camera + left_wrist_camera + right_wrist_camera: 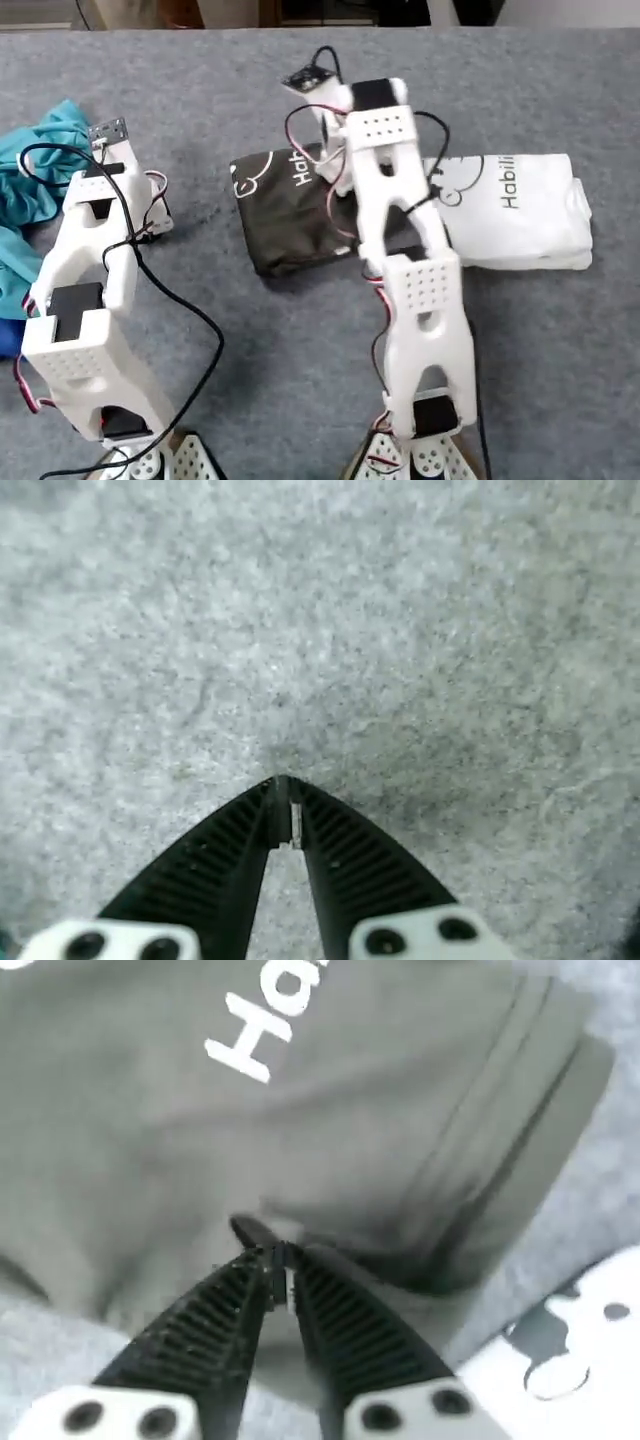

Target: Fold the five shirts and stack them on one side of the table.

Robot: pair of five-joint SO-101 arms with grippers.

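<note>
A folded black shirt (285,215) with white print lies mid-table, its right edge against a folded white shirt (515,210). In the right wrist view the black shirt (380,1110) spreads under my right gripper (275,1265), with a corner of the white shirt (570,1350) beside it. The right gripper (335,172) is down on the black shirt's upper middle, fingers shut with a small tuck of its fabric at the tips. A crumpled teal shirt (30,175) lies at the table's left edge. My left gripper (283,810) is shut with nothing in it, just above bare carpet, to the right of the teal pile (155,222).
Grey carpet (260,380) covers the table. A bit of blue cloth (8,338) shows at the left edge below the teal shirt. Black cables trail from both arms across the carpet. Open carpet lies in front of the shirts and along the far side.
</note>
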